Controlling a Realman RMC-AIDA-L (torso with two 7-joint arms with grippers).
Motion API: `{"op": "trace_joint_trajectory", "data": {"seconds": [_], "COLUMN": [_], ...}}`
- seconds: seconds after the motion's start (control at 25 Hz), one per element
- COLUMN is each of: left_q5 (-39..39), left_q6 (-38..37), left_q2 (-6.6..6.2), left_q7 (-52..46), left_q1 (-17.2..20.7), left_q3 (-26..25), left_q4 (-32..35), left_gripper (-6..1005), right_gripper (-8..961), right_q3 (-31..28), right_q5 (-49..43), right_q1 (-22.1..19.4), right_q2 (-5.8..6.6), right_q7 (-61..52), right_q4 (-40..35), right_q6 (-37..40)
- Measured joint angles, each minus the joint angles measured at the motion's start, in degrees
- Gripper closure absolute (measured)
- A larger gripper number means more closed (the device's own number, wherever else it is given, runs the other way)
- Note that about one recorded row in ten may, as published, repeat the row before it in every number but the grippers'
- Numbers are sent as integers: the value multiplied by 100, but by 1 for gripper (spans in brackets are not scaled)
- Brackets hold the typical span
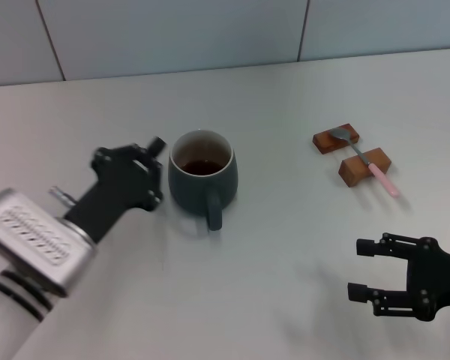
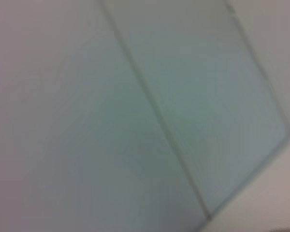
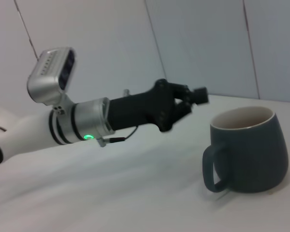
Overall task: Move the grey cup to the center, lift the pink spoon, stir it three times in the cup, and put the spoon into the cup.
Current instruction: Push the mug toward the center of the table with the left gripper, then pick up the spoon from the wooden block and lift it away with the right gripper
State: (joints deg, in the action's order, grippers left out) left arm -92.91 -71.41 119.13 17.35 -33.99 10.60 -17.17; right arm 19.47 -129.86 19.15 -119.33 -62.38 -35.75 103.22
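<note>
Hovering just left of the grey cup (image 1: pixel 202 178), my left gripper (image 1: pixel 146 169), fingers closed, could slop coffee; my right gripper (image 1: pixel 366 268) waits, fingers apart.

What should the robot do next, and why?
Probably open the left end effector. The grey cup stands free of the closed left end effector, and the spoon lies untouched across two wooden blocks.

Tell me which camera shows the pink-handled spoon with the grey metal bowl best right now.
The head view. There the pink-handled spoon with the grey metal bowl lies across two brown wooden blocks, whole and unobstructed. The right wrist view shows only the rounded dark blue-grey ceramic mug and the left gripper; the left wrist view shows bare wall.
</note>
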Motion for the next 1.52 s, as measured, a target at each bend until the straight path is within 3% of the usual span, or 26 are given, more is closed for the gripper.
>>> {"op": "trace_joint_trajectory", "data": {"seconds": [0.16, 0.28, 0.4, 0.48, 0.76, 0.96, 1.0, 1.08, 1.24, 1.52], "left_q5": [-96, -587, -862, -1749, -1974, -1976, -1964, -1956, -1960, -1980], "left_q6": [-623, -1243, -1479, -1989, -2071, -1948, -1864, -1811, -1753, -1716], "left_q2": [-60, -80, -81, -79, -66, -45, -39, -39, -44, -50], "left_q7": [-1076, -2548, -3155, -4543, -5242, -5404, -5450, -5484, -5560, -5571], "left_q1": [314, 531, 599, 697, 800, 802, 803, 804, 793, 792], "left_q3": [-170, -51, -9, 434, 1301, 1573, 1577, 1572, 1594, 1742], "left_q4": [155, 831, 1155, 2185, 2679, 2780, 2789, 2798, 2819, 2920], "left_gripper": [1000, 1000, 897, 829, 547, 405, 376, 309, 174, 155], "right_gripper": [172, 173, 174, 175, 179, 181, 181, 182, 184, 188], "right_q3": [-3, -2, -10, -13, -14, -137, -435, -614, -1721, -1916], "right_q5": [27, 29, 31, 31, 432, 1788, 2295, 2442, 2616, 2600], "right_q1": [-16, -16, -17, -16, -51, -360, -487, -534, -783, -916], "right_q2": [-2, -2, -1, 0, 16, 25, 34, 39, 50, 61], "right_q7": [14, 16, 17, 18, 21, -87, -371, -546, -1322, -2383], "right_q4": [15, 16, 16, 16, 168, 646, 975, 1120, 1682, 1795], "right_q6": [-35, -42, -45, -48, -181, -361, -511, -579, -742, -1034]}}
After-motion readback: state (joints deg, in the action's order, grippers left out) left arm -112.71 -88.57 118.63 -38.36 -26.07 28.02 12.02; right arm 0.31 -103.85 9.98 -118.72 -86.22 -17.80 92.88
